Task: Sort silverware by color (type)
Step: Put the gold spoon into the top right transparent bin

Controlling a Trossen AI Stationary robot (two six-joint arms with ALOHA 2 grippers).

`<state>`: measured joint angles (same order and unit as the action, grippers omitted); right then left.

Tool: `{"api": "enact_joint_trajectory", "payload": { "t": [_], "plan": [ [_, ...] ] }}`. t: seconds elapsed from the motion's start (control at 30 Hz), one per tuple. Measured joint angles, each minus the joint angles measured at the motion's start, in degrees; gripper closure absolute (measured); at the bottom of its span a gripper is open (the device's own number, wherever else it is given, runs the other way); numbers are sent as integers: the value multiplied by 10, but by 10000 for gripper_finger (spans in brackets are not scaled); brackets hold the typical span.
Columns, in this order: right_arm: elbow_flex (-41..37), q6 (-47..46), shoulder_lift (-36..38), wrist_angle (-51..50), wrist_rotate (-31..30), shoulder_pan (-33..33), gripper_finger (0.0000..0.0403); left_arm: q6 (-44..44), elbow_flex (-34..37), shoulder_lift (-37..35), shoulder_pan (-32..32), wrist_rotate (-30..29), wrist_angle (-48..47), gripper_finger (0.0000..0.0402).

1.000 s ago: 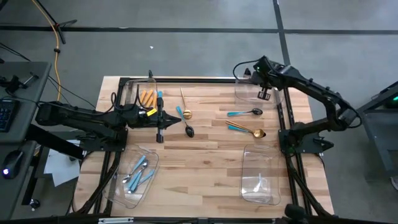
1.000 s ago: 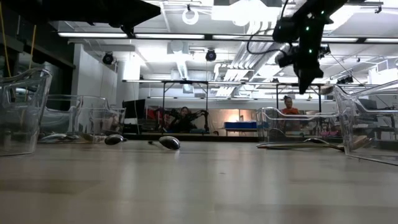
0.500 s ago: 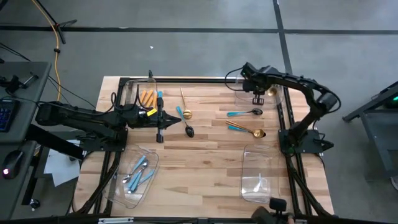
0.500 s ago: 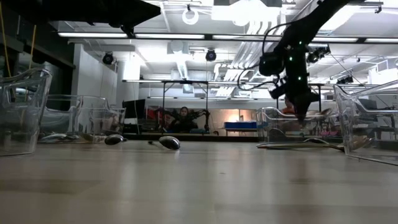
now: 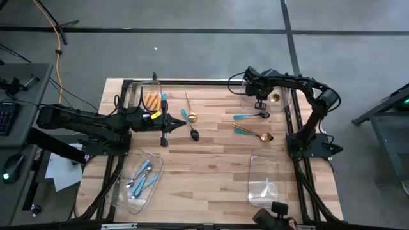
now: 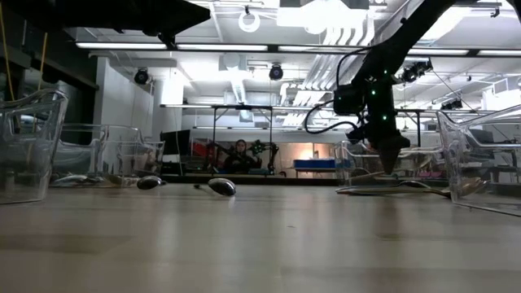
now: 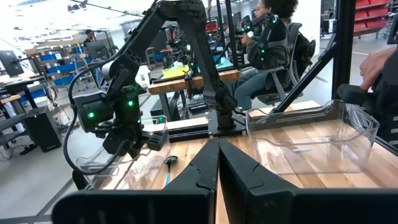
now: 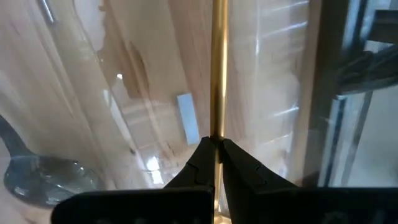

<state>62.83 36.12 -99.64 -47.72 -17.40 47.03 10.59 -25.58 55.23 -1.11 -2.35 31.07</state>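
Note:
My right gripper (image 5: 261,104) is shut on a gold spoon (image 8: 218,68) and points steeply down at the clear far-right bin (image 5: 248,83). The spoon's gold bowl (image 5: 275,97) shows over that bin. On the bare wood lie a gold spoon (image 5: 190,108), a teal-handled black spoon (image 5: 192,130), another teal-handled black spoon (image 5: 251,115), and a teal handle beside a gold spoon (image 5: 254,133). My left gripper (image 5: 184,122) waits shut and level above the table's left half, holding nothing. My right gripper pinches the gold spoon's thin handle (image 8: 217,132) between its two fingertips. The fingers come from above, slanting down, and the handle runs on ahead in line with them. Whether the spoon's far end touches the bin, I cannot tell.
The far-left bin (image 5: 142,96) holds orange-handled pieces, and the near-left bin (image 5: 124,195) holds light-blue-handled ones. A clear bin (image 5: 267,167) stands near right. Black frame rails (image 5: 296,118) run along the table's edges. People sit in the room beyond.
My right gripper has come down from high above the far-right bin, shifting a little toward the table's left and tipping more steeply downward. It has stayed shut on the gold spoon throughout.

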Motion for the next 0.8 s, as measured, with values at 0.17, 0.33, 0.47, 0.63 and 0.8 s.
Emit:
{"api": "enact_joint_trajectory", "payload": {
  "t": [0.17, 0.33, 0.47, 0.63, 0.8],
  "plan": [
    [0, -5, -17, 1, 13, 2, 403, 0, 0, 0, 0, 0, 0, 398],
    [0, -14, -20, 13, 22, 6, 403, 0, 0, 0, 0, 0, 0, 398],
    [0, -15, -20, 15, 25, 7, 403, 0, 0, 0, 0, 0, 0, 398],
    [0, -15, -20, 16, 25, 7, 402, 0, 0, 0, 0, 0, 0, 398],
    [0, -15, -20, 16, 25, 7, 389, -1, 0, 0, 0, 0, 0, 398]
  ]
}}
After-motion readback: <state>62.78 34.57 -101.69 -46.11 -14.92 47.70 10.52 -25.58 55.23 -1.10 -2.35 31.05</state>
